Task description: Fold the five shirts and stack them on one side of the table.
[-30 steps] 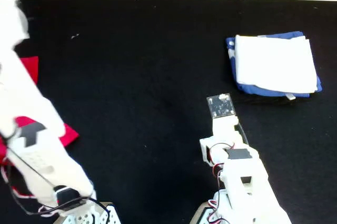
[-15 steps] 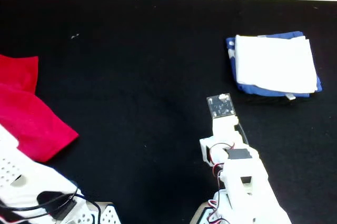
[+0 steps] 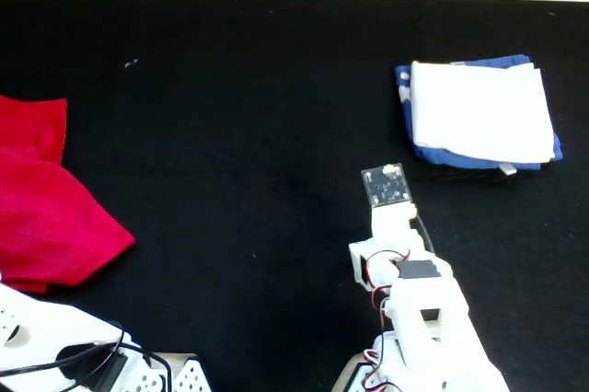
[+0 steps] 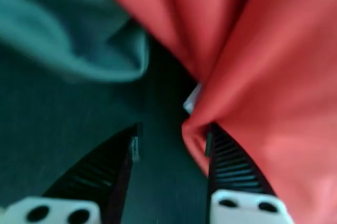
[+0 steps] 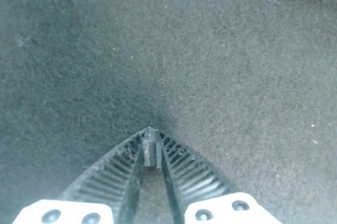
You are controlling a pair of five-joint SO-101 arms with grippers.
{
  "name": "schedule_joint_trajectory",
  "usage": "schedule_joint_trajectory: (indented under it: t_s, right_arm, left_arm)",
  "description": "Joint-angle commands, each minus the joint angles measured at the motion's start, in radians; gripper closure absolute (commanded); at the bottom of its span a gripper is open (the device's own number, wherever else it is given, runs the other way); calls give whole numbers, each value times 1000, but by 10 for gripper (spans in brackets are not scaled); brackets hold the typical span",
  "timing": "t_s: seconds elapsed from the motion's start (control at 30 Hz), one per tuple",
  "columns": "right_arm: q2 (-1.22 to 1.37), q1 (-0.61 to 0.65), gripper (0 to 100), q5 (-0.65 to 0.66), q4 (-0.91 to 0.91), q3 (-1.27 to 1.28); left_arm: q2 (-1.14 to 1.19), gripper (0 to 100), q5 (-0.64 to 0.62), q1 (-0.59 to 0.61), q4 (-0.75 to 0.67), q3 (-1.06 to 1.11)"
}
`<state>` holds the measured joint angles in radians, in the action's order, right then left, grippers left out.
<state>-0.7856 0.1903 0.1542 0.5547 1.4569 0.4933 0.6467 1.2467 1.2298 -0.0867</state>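
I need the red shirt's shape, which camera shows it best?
The high view: the red shirt lies crumpled, its outline mostly visible. The left wrist view gives close red folds beside the open left hand. The right wrist view faces black cloth.

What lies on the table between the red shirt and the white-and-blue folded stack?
Nothing: in the high view, only bare black table stretches between the red shirt and the folded stack.

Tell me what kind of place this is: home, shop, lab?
Probably a robotics lab bench, not a home: a table draped in black cloth, two small white arms at its near edge, and shirts staged for folding: a white-and-blue stack and a loose red shirt.
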Motion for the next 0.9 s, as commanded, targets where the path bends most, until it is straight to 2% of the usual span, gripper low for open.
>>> schedule_joint_trajectory:
  t_s: [0.0,0.07,0.27,0.53,0.63,0.73,0.87]
  right_arm:
    - [2,13,991,0,-15,4]
    - [2,13,991,0,-15,4]
    - [2,13,991,-2,-15,4]
    - [2,13,991,-2,-15,4]
    - [2,13,991,-2,-15,4]
    - [2,13,991,-2,-15,4]
    - [4,13,991,-2,-15,4]
  left_arm:
    - [-30,801,-32,-91,-74,62]
    - [-33,801,-110,-168,-46,58]
    - [-33,801,-273,-378,155,-81]
    - [-31,801,-373,-542,305,-321]
    - [-22,801,-390,-555,305,-348]
    - [-25,801,-390,-512,313,-346]
    - [-39,801,-347,-433,427,-377]
